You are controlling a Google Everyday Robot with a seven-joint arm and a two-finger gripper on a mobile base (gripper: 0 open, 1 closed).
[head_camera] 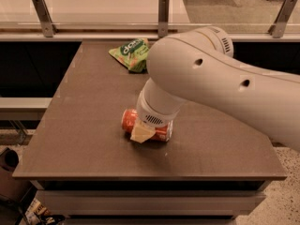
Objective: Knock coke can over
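The coke can [129, 120], orange-red, lies on its side on the brown table [84, 125] near the middle front. My gripper [142, 132] is right over the can, reaching down from the big white arm [211, 78]. One pale fingertip [140, 133] shows in front of the can and touches or overlaps it. The arm's wrist hides the can's middle and the rest of the gripper.
A green snack bag [131, 53] lies at the back of the table, partly behind the arm. A glass railing with metal posts [163, 13] runs behind the table. The table's front edge is close below the can.
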